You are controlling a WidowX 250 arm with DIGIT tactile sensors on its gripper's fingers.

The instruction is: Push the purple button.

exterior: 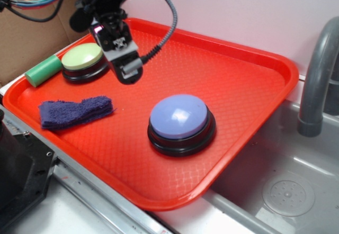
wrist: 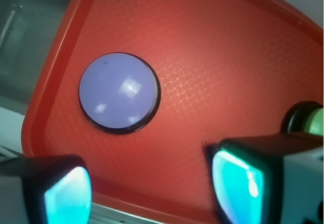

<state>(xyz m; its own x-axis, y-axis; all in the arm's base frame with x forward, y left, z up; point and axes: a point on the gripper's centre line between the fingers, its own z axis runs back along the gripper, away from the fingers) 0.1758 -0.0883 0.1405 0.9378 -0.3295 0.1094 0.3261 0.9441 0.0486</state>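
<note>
The purple button [exterior: 178, 116] is a large lavender-blue dome on a black base, right of centre on the red tray [exterior: 249, 80]. In the wrist view it [wrist: 119, 91] sits upper left, ahead of the fingers. My gripper [exterior: 128, 74] hovers above the tray, up and to the left of the button, beside the small green button. It is open and empty; in the wrist view [wrist: 152, 188] the two cyan-lit fingers [wrist: 68, 196] stand wide apart with only bare tray between them.
A smaller pale green button [exterior: 83, 57] stands at the tray's back left, with a green cylinder [exterior: 43, 70] beside it. A dark purple-blue cloth [exterior: 74, 111] lies at front left. A grey sink [exterior: 286, 191] and faucet [exterior: 318, 75] are on the right.
</note>
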